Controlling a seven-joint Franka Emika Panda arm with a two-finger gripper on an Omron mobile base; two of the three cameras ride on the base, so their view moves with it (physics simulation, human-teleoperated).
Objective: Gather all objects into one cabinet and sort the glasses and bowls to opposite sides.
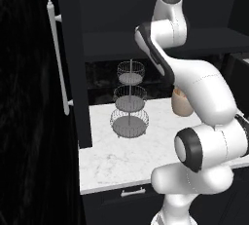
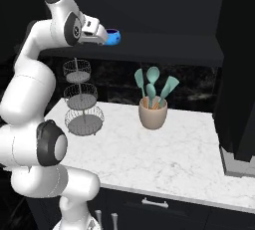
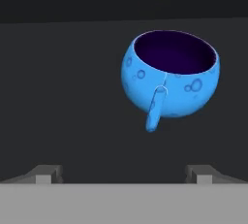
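The blue cup sits upright on the dark cabinet shelf, handle turned toward the hand and dark inside showing. In the right base view the same cup stands at the shelf's left part, just past the gripper.

The gripper has its jaws spread wide and holds nothing; both tips are level and well short of the cup, which lies off-centre to the right of the gap. Judged from this, the hand is lined up for an approach along the shelf, and would need to shift sideways before closing, since the round body and the projecting handle offer a poor grip if taken askew.

Below the shelf, on the marble counter, stand a wire rack and a crock of teal spoons; neither belongs to the task. The open cabinet door with its bar handle stands at the left.

The arm's own bulk covers much of the shelf in the left base view. The cabinet interior shows no other vessels in the hand view. The bowl, mug and second blue vessel cannot be located.
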